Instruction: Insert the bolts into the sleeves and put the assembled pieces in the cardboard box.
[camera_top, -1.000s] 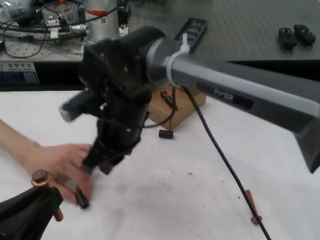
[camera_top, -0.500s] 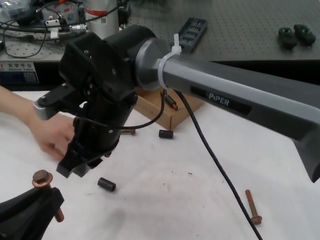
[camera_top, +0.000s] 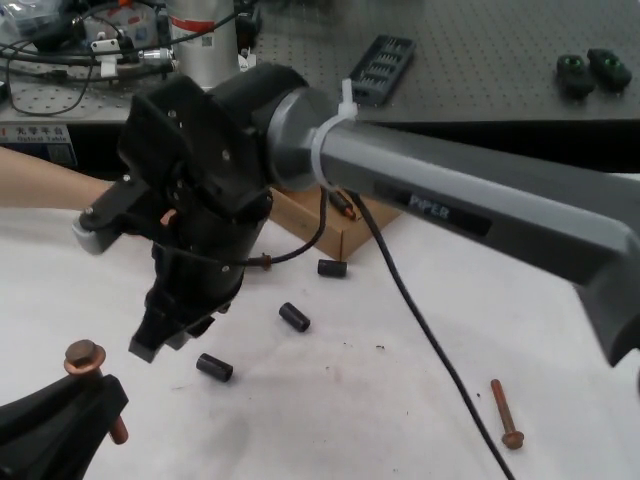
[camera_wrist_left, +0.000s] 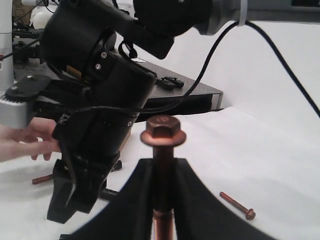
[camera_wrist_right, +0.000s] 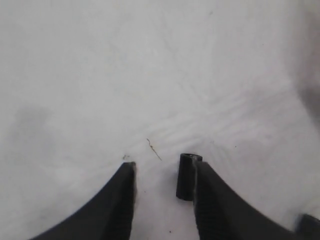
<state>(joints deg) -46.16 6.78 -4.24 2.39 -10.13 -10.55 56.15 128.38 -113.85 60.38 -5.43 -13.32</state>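
Observation:
My left gripper (camera_top: 95, 400) sits at the near left, shut on a copper bolt (camera_wrist_left: 162, 136) that stands upright between its fingers, head up (camera_top: 84, 355). My right gripper (camera_top: 165, 338) hangs open just above the white cloth. In the right wrist view a short black sleeve (camera_wrist_right: 187, 176) lies between its fingers (camera_wrist_right: 127, 200), close against one of them. On the cloth lie three black sleeves (camera_top: 214, 368) (camera_top: 293, 317) (camera_top: 332, 268). The cardboard box (camera_top: 345, 225) stands behind the right arm, with a bolt inside it.
A loose copper bolt (camera_top: 503, 412) (camera_wrist_left: 237, 206) lies at the near right, and another bolt (camera_wrist_left: 42, 178) lies by the right gripper. A person's hand (camera_wrist_left: 25, 142) and forearm (camera_top: 40, 180) rest at the left. The right arm's black cable (camera_top: 420, 310) trails across the cloth.
The person's hand left a sleeve on the cloth and drew back to the left. One more sleeve now lies in the middle. My right gripper has swung left and turned.

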